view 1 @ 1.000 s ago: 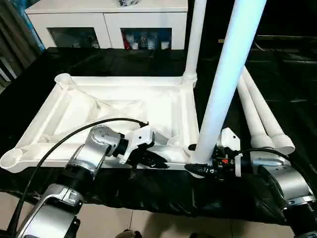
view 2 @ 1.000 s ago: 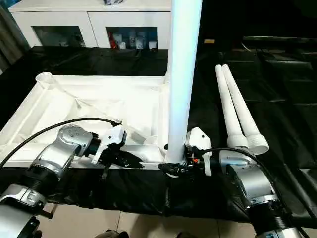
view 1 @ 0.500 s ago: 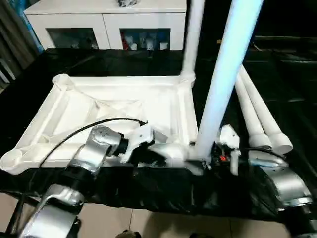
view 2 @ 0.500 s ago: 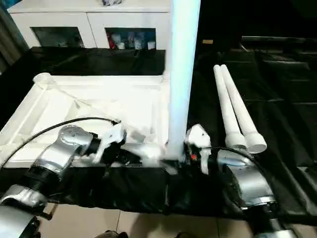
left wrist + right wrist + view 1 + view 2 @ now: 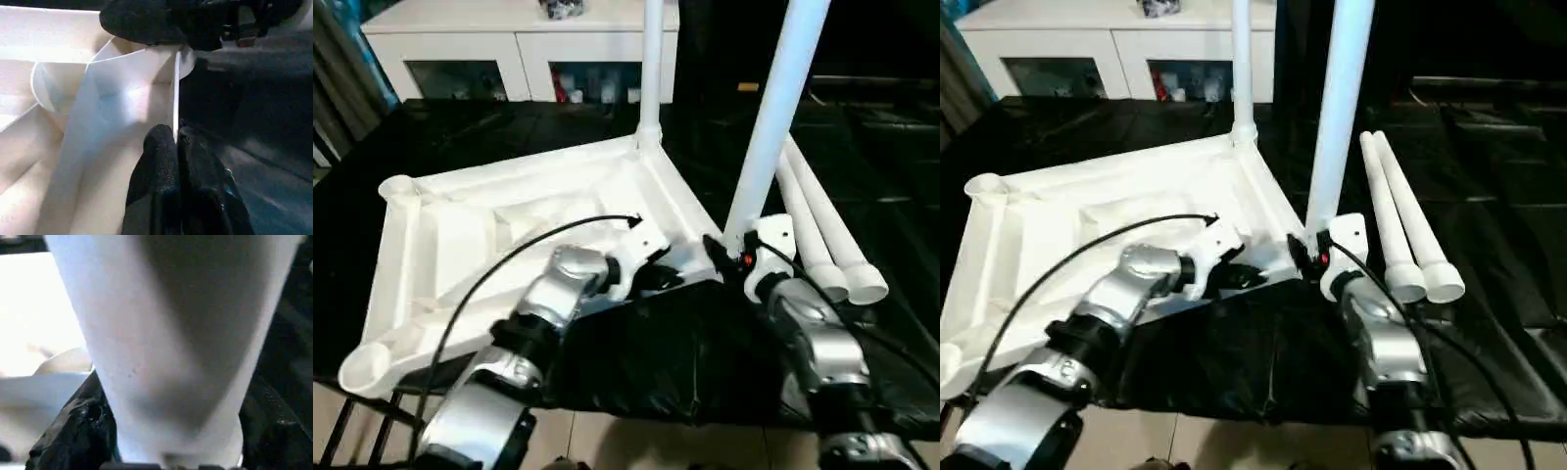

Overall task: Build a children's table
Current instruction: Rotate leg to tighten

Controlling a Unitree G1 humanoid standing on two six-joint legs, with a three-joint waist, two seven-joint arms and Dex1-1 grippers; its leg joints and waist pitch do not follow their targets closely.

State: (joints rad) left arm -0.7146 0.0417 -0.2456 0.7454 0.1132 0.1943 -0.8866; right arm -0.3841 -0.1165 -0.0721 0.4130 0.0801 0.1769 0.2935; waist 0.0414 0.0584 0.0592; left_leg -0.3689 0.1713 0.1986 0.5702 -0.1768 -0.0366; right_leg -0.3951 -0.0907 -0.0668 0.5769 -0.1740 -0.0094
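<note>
While the right gripper (image 5: 729, 257) is clamped on the base of the near upright leg (image 5: 771, 117), the head views show the upturned tabletop (image 5: 460, 245) lying skewed on the black cloth (image 5: 666, 352), its near-left corner socket (image 5: 364, 364) at the cloth's front edge. The far leg (image 5: 651, 69) stands seated in the far-right corner socket (image 5: 647, 135). Two spare legs (image 5: 822, 235) lie side by side on the right part of the cloth. The left gripper (image 5: 658, 279), fingers together, sits at the tabletop's near rim, just beside the near-right corner.

Left wrist view: the fingers (image 5: 161, 166) are shut on a thin white rim (image 5: 175, 93) of the tabletop, short of the near-right socket (image 5: 122, 83). That's a small purchase; I'd expect it to slip if the tabletop twists.

Right wrist view: black fingers (image 5: 73, 431) either side of the leg's base. Can't tell whether the leg is fully down in the socket.

Risks, as I judge them:
- Leg is tilted, so pushing now could jam it or pop it out.
- Tabletop could slide off the front edge under side load.
- Swing could knock the spare legs.
</note>
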